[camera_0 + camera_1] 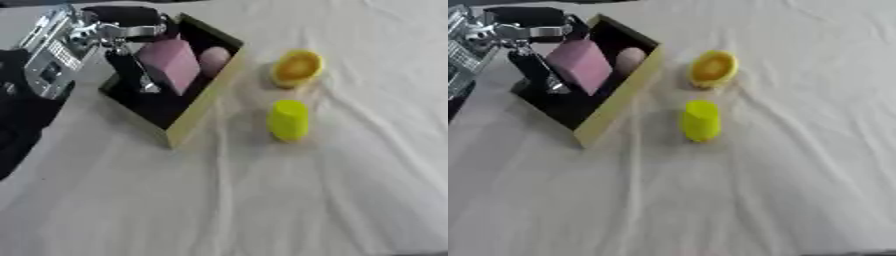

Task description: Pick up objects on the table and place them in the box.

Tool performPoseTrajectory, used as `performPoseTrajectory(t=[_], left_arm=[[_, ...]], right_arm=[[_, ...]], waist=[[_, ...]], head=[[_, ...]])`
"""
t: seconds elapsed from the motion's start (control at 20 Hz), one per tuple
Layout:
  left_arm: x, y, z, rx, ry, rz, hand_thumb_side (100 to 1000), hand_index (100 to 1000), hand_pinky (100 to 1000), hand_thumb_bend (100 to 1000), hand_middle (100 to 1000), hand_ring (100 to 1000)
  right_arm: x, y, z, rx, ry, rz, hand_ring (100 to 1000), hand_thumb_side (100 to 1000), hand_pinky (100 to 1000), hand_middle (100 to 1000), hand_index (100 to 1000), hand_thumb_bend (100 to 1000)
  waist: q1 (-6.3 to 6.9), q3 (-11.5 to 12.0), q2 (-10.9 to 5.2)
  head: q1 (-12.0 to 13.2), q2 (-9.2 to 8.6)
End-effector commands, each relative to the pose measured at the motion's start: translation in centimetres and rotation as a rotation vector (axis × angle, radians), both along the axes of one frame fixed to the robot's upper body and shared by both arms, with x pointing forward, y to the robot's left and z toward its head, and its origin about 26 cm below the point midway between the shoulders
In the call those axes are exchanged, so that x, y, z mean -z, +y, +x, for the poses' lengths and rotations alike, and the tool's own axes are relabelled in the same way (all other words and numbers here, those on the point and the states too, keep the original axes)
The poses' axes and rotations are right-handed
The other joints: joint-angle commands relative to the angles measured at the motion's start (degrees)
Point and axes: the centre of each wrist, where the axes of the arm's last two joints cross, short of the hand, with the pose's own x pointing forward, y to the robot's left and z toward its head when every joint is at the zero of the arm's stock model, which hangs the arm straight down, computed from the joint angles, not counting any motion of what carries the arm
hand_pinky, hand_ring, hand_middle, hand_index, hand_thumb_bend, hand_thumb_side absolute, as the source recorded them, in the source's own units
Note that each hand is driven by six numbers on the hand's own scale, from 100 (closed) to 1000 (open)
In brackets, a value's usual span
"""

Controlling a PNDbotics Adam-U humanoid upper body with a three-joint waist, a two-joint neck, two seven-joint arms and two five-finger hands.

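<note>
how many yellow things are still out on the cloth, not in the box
2: a yellow cup lying right of the box, and an orange-yellow bowl-like thing just beyond it. Others may hide inside the box.

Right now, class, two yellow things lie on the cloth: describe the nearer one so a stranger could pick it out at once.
Start at the box on the white cloth, where the left hand reaches in. To its right lie two yellow things; take the nearer one, the cup. It is plain lemon-yellow and cylindrical, while the bowl beyond it is rounder, with an orange inside.
</note>
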Motion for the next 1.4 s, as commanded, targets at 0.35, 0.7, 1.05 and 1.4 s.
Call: performPoseTrajectory(t=[0.35, 0.7, 1.05, 1.4], left_arm=[[-0.3, 0.9, 0.8, -0.072, -0.092, 0.093, 167, 907, 864, 652, 797, 850], [-1.3, 1.3, 0.5, -0.071, -0.152, 0.036, 282, 932, 867, 656, 825, 879], [-6.1, 1.2, -3.8, 0.017, -0.355, -0.203, 262, 899, 820, 389, 766, 809], [-8.7, 3.9, -10.7, 0.074, -0.635, -0.645, 360, 914, 782, 240, 747, 770]], right_arm=[[-0.7, 0.0, -0.4, -0.002, -0.020, -0.013, 923, 660, 910, 739, 911, 100], [-0.7, 0.0, -0.4, 0.001, -0.020, -0.014, 923, 661, 910, 739, 911, 100], [-0.8, -0.2, -0.5, 0.010, -0.028, -0.021, 921, 660, 908, 740, 910, 100], [-1.4, -0.6, -0.7, 0.052, -0.053, -0.134, 916, 644, 898, 747, 909, 100]], waist=[[-0.14, -0.06, -1.26], [-0.12, 0.12, -1.44], [-0.24, 0.56, -1.56], [-0.60, 1.01, -1.31]], head=[[0.39, 0.13], [0.33, 0.15], [-0.49, 0.10], [-1.73, -0.24]])
